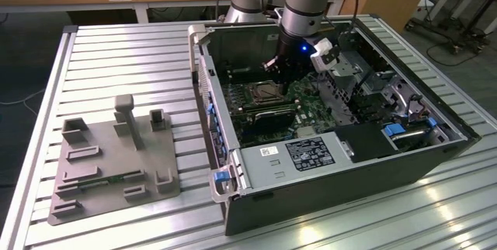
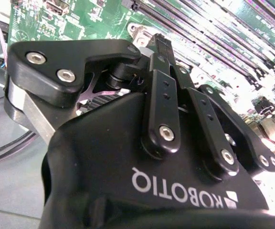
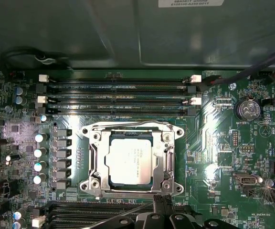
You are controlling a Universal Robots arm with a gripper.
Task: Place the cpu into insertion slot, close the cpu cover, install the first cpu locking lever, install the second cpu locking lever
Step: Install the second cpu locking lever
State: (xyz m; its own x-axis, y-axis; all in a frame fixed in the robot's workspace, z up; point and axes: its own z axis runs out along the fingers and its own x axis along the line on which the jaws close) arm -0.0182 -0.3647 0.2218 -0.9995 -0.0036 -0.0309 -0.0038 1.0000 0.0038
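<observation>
So the cpu (image 3: 130, 162) is already sitting in the insertion slot (image 3: 95, 164) on the green motherboard (image 3: 214, 138) — silvery top facing up, square in the middle. The cpu cover (image 3: 132, 131) looks folded down around it, its metal frame lying flat along the chip's edges. The gripper (image 1: 273, 64) hangs just above the socket area inside the open computer case (image 1: 334, 163), with the memory slots (image 3: 118, 95) just beside the socket. The fingers are pinched shut — they seem to carry nothing.
</observation>
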